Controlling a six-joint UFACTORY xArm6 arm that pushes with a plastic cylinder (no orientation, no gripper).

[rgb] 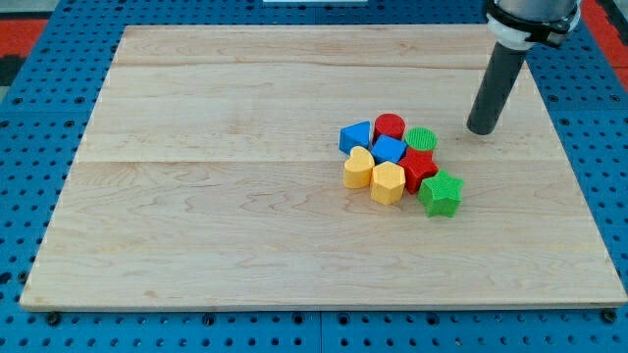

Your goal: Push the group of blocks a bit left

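Observation:
A tight group of blocks lies right of the middle of the wooden board (216, 196). It holds a blue triangular block (354, 135), a red cylinder (390, 126), a green cylinder (422, 139), a blue cube (389, 149), a yellow heart (358, 168), a yellow hexagon (388, 182), a red star-like block (419, 167) and a green star (441, 193). My tip (482, 130) rests on the board to the right of the group, a short gap from the green cylinder, touching no block.
The board lies on a blue pegboard surface (39, 127). The board's right edge (569, 167) is close behind the rod. A red patch (25, 25) shows at the view's top left.

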